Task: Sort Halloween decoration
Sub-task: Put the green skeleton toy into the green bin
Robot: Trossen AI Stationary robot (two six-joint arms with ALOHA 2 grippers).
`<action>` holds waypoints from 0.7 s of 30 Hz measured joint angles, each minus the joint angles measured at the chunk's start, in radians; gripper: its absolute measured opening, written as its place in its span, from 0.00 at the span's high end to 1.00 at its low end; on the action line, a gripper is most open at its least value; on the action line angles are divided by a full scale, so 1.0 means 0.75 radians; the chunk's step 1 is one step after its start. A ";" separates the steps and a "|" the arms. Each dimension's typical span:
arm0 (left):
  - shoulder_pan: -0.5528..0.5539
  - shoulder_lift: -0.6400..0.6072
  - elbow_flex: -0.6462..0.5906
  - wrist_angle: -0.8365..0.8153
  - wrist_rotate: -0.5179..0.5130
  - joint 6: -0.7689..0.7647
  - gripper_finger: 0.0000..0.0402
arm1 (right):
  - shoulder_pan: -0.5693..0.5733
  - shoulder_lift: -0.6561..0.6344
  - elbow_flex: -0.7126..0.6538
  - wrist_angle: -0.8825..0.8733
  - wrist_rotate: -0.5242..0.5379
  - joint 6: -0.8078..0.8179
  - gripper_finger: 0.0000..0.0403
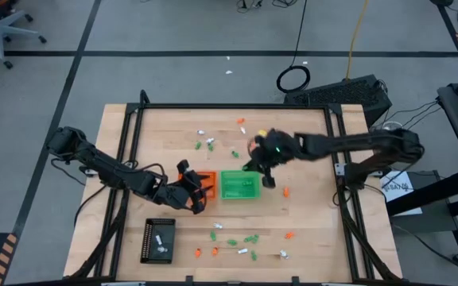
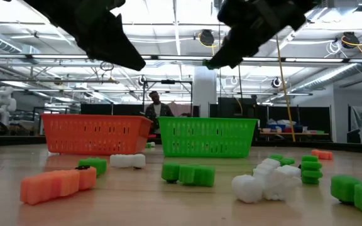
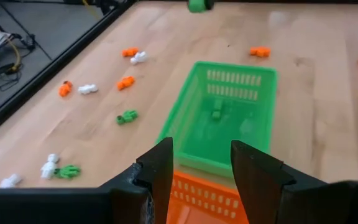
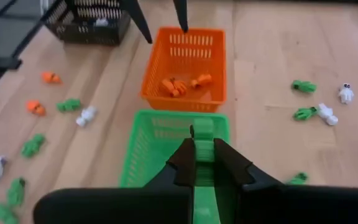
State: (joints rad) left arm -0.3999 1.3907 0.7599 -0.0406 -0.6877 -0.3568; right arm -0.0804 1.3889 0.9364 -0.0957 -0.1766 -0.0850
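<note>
Right gripper (image 4: 204, 146) above green tray (image 4: 143, 149), pinching a green trinket (image 4: 202, 130), mostly hidden. Left gripper (image 3: 201, 163) parted, empty, over orange tray (image 3: 204, 196), cut off.

Right gripper (image 4: 204, 144) at lower centre, fingers pinched on a green trinket (image 4: 202, 132), above the green basket (image 4: 143, 160). Orange basket (image 4: 185, 65) at upper centre holds orange trinkets (image 4: 174, 86). Black tray (image 4: 95, 25) at upper left. Loose orange, green and white trinkets (image 4: 79, 112) lie on the table (image 4: 278, 56) at left and right.
</note>
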 joint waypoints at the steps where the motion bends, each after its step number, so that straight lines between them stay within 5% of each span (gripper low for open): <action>1: -0.004 0.000 -0.001 0.014 0.000 0.009 0.60 | 0.032 -0.022 -0.059 0.089 0.046 0.031 0.97; 13: -0.031 0.000 -0.001 0.155 0.000 0.029 0.60 | 0.223 -0.004 -0.546 1.213 0.385 0.056 0.97; 21: -0.036 0.000 -0.001 0.178 0.004 0.029 0.60 | 0.225 0.078 -0.569 1.445 0.377 0.026 0.97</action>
State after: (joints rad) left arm -0.4271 1.3911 0.7593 0.0930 -0.6849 -0.3351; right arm 0.0883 1.4478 0.5097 0.9877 0.1057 -0.0653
